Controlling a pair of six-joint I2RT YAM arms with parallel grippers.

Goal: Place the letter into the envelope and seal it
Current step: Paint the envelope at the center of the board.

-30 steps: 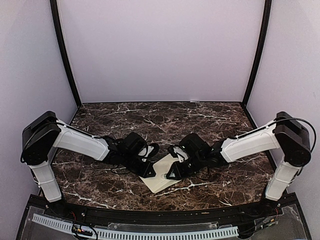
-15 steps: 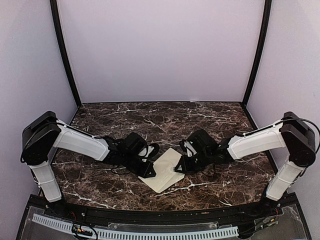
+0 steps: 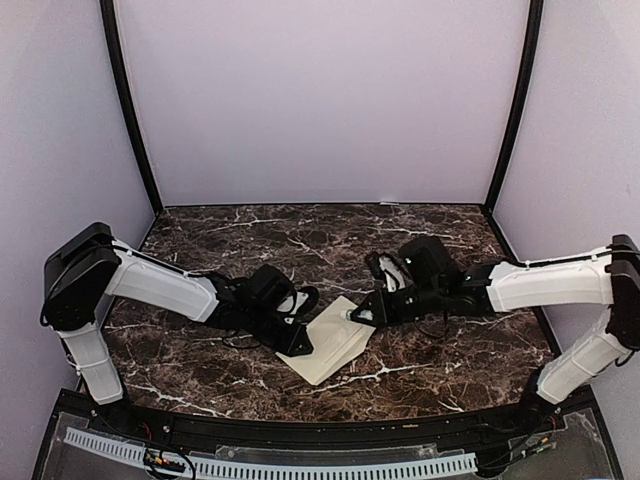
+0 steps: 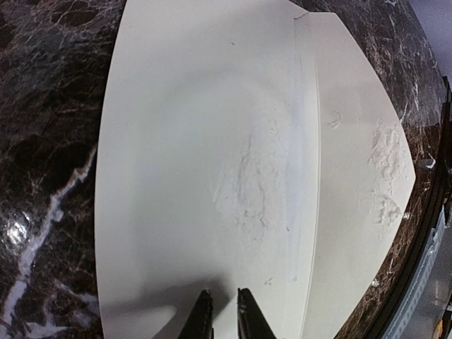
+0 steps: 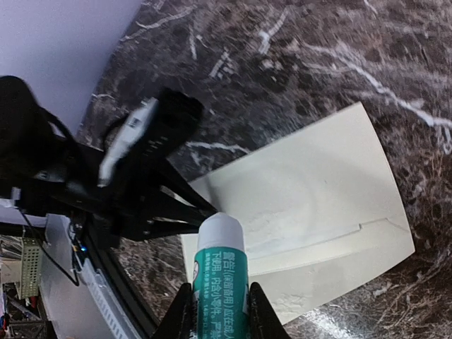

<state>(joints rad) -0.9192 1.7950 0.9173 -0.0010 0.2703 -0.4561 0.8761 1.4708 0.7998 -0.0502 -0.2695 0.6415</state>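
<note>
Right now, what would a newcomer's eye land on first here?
The cream envelope, pale against the dark marble table, centre-front. At its right corner, the right gripper clamps a green-labelled glue stick; the left gripper sits at its left edge.

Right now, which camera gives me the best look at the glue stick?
Right wrist view: the glue stick stands in the foreground, white end and green label clear, clamped in the right gripper, the envelope behind it. The top view shows at most a pale speck at that gripper; the left wrist view shows none of it.
</note>
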